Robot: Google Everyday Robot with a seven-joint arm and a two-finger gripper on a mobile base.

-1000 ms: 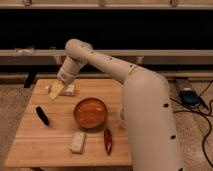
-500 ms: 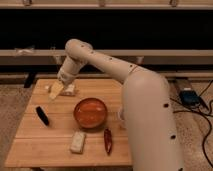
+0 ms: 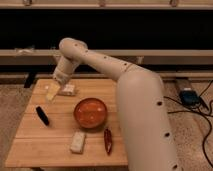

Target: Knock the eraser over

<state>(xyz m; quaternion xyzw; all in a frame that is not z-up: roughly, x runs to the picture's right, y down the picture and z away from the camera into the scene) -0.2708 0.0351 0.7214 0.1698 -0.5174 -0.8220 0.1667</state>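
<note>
one arm (image 3: 100, 62) is reaching out over the far left part of the wooden table (image 3: 30, 145), and i'm watching its gripper (image 3: 52, 91) hanging high there, tip pointing down at the boards. i'm not able to tell how wide it is standing or whether it is gripping anything. the eraser (image 3: 42, 115) is sitting nearer the camera than the gripper and slightly to its left, close by but apart from it. it is showing as a slim black block set at a slant, and i can't tell whether it's upright or lying flat. the white packet (image 3: 68, 90) is lying just beside the gripper on its right. the orange bowl (image 3: 91, 113) is resting further right and nearer the camera. past the bowl, towards the front edge, i'm seeing a pale block (image 3: 77, 142) and a red chilli (image 3: 107, 141) lying side by side.
</note>
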